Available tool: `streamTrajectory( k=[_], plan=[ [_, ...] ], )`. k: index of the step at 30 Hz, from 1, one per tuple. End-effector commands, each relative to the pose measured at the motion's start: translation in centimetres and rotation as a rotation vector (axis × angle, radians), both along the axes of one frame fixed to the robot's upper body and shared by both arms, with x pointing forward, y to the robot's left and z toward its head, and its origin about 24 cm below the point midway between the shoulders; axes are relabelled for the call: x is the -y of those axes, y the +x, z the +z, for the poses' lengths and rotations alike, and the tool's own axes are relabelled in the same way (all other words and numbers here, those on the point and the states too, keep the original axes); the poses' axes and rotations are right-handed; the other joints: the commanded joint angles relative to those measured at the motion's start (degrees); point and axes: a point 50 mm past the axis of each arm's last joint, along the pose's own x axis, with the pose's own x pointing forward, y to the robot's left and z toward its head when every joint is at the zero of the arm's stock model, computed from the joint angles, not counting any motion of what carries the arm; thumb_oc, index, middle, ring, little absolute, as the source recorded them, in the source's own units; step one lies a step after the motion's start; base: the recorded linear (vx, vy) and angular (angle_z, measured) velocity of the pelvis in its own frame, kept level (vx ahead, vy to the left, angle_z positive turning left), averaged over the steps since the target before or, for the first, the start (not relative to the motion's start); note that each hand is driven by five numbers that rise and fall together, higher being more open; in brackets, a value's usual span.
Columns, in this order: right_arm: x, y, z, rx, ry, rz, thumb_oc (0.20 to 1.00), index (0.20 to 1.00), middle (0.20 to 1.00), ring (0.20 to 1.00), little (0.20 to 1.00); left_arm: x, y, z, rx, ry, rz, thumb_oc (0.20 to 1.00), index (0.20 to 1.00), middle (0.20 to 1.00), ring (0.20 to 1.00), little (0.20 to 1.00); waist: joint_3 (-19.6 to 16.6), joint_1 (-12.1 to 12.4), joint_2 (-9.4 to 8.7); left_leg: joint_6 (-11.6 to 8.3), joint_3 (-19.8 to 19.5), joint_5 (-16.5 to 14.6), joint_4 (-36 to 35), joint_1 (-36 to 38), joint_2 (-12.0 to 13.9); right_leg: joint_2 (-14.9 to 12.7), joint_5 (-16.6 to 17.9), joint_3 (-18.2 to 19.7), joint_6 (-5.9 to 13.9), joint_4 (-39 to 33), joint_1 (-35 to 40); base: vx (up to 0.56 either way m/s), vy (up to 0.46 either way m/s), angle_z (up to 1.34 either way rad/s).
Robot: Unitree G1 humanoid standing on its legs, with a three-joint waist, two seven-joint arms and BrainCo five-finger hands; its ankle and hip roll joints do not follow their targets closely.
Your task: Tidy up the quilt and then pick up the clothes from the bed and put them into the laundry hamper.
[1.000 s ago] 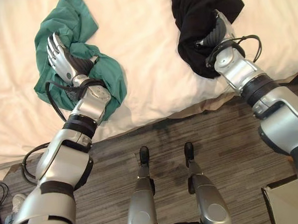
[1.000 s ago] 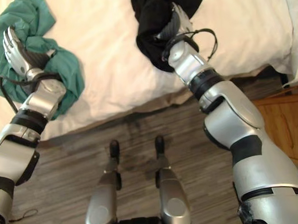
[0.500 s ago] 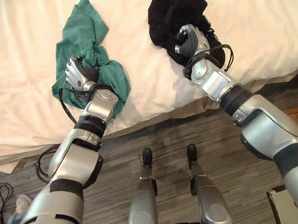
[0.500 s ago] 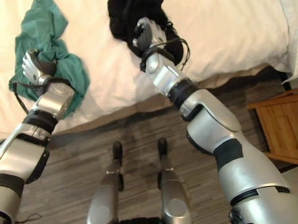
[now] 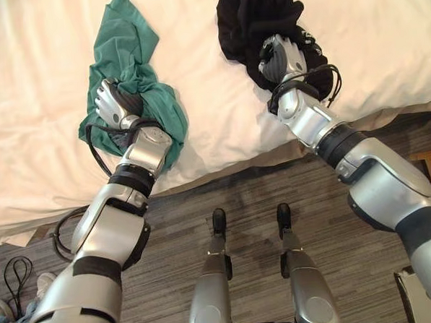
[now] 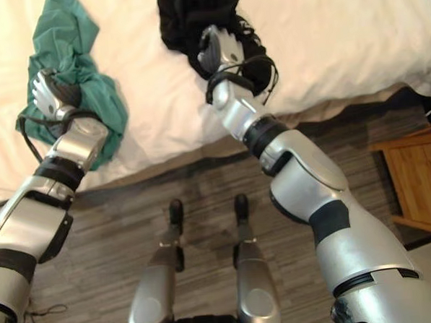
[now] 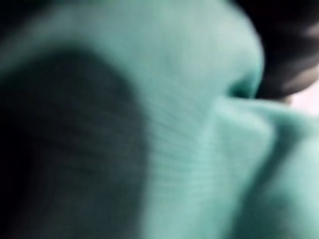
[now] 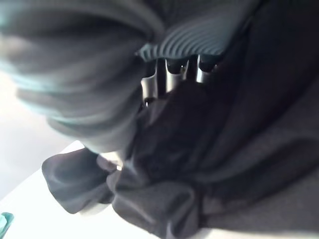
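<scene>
**Both hands closed on garments lying on the bed**

The left hand (image 5: 110,103) sits on the green garment (image 5: 127,54), fingers curled into a bunch of the cloth at the garment's near half. The cloth wraps around both sides of the hand and wrist. The garment's long axis runs from the near bed edge away from the robot, its narrower far end pointing up the bed and slightly to the robot's right. In the left wrist view green fabric (image 7: 199,124) presses right against the camera.

The right hand (image 5: 279,55) rests on the black garment (image 5: 254,11), fingers curled down into the dark cloth. The right wrist view shows the fingers (image 8: 172,82) sunk in black folds (image 8: 209,164). This garment lies crumpled in a compact heap, most of it beyond the hand, a smaller part under the wrist toward the bed edge; no clear long axis can be read.

Both garments lie on the cream quilt (image 5: 197,83), well apart, each near the edge of the bed. A wooden nightstand (image 6: 419,180) stands to the robot's right on the grey plank floor (image 5: 239,196).

Against a second ago, both hands have gone from lying flat on the cloth to closed fists, and each garment is gathered tighter; against half a second ago little has changed
</scene>
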Motion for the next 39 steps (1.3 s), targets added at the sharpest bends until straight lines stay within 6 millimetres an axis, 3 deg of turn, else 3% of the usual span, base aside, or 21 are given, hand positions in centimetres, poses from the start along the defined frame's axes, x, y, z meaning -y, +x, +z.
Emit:
streamTrajectory(
  k=[1,7,12,18,21,23,27,28,29,36,39],
  plan=[
    [0.8,-0.3,2.0,0.148,0.036,0.010,1.000,1.000,1.000,1.000,1.000,-0.1,-0.1,-4.1,-0.164,-0.054,-0.008,0.200,0.200,0.200,0.200,0.200,1.61,0.42,-1.72,-0.86,1.62,-3.54,3.67,-2.23,2.90,-2.56,-3.35,2.84,2.09,2.67,-2.93,0.00,0.000,0.00],
    [-0.2,-2.0,6.1,0.325,-0.017,0.120,1.000,1.000,1.000,1.000,1.000,-0.8,-0.6,-4.6,-0.176,-0.046,0.021,0.200,0.200,0.200,0.200,0.200,1.61,-0.21,-3.28,-0.61,1.86,-4.94,5.21,-0.92,3.36,-2.05,-3.73,3.46,2.33,3.35,-1.61,0.03,-0.018,0.00],
    [-0.9,-2.5,7.2,0.353,-0.150,0.060,1.000,1.000,1.000,1.000,1.000,-0.5,-0.5,-4.5,-0.162,-0.054,0.015,0.200,0.200,0.200,0.200,0.200,1.61,-0.35,-3.34,-0.59,1.86,-4.94,5.65,-1.21,3.63,-2.12,-4.02,3.68,2.21,3.99,-1.94,0.06,0.012,-0.03],
    [0.9,-1.4,6.9,0.292,-0.346,-0.160,1.000,1.000,1.000,1.000,1.000,-0.1,-0.4,-3.9,-0.142,-0.028,-0.011,0.200,0.200,0.200,0.200,0.200,1.61,0.67,-3.65,-0.67,0.93,-4.64,5.47,-2.86,3.67,-2.37,-3.72,3.06,2.18,3.50,-2.99,0.04,-0.051,0.03],
    [3.1,-0.5,6.1,0.238,-0.508,-0.336,1.000,1.000,1.000,1.000,1.000,0.5,-0.4,-4.2,-0.131,-0.006,-0.041,0.200,0.200,0.200,0.200,0.200,1.61,1.56,-3.66,-0.89,-0.18,-4.31,5.87,-5.43,3.45,-2.20,-3.70,2.10,2.12,3.92,-5.04,0.03,-0.069,0.06],
    [3.4,-0.4,5.9,0.224,-0.536,-0.369,1.000,1.000,1.000,1.000,1.000,0.6,-0.4,-4.1,-0.126,-0.005,-0.046,0.200,0.200,0.200,0.200,0.200,1.61,1.70,-3.62,-0.86,-0.24,-4.54,6.07,-5.66,3.45,-2.20,-3.82,1.93,2.10,3.98,-5.17,0.02,-0.040,0.09],
    [5.8,-0.2,6.4,0.130,-0.595,-0.562,1.000,1.000,1.000,1.000,1.000,1.1,-0.4,-3.4,-0.086,0.018,-0.082,0.200,0.200,0.200,0.200,0.200,1.61,2.54,-3.58,-0.91,-0.60,-4.06,6.34,-8.23,3.08,-2.47,-3.29,0.96,2.00,3.74,-7.23,0.00,-0.053,0.06],
    [6.1,-0.1,6.3,0.109,-0.594,-0.573,0.956,0.956,0.956,0.956,0.956,1.2,-0.4,-3.4,-0.086,0.020,-0.085,0.200,0.200,0.200,0.200,0.200,1.61,2.58,-3.56,-0.94,-0.66,-3.99,6.29,-8.40,3.06,-2.46,-3.27,0.89,2.00,3.77,-7.40,0.00,0.000,0.00],
    [6.8,0.0,6.2,0.069,-0.596,-0.587,0.200,0.200,0.200,0.200,0.200,1.2,-0.4,-3.4,-0.089,0.029,-0.091,0.200,0.200,0.200,0.200,0.200,1.61,2.80,-3.54,-1.01,-0.95,-3.86,6.18,-8.83,2.93,-2.45,-3.28,0.63,2.01,3.82,-7.79,0.00,-0.027,0.03],
    [7.2,0.5,4.4,0.019,-0.419,-0.501,0.200,0.200,0.200,0.200,0.200,1.1,-0.6,-3.8,-0.094,0.033,-0.105,0.200,0.200,0.200,0.200,0.200,1.61,3.00,-3.56,-0.84,-0.70,-3.76,6.22,-9.35,2.83,-2.30,-3.58,0.42,1.82,4.55,-8.39,0.00,-0.007,0.05],
    [4.7,0.7,3.6,0.042,-0.072,-0.192,0.200,0.200,0.200,0.200,0.200,1.4,-0.7,-3.8,-0.044,-0.019,-0.154,0.200,0.200,0.200,0.200,0.200,1.61,2.84,-3.15,-0.78,-0.50,-4.15,6.82,-8.74,2.62,-2.32,-4.44,0.93,1.50,5.36,-7.64,0.00,0.049,0.00]
  ],
)
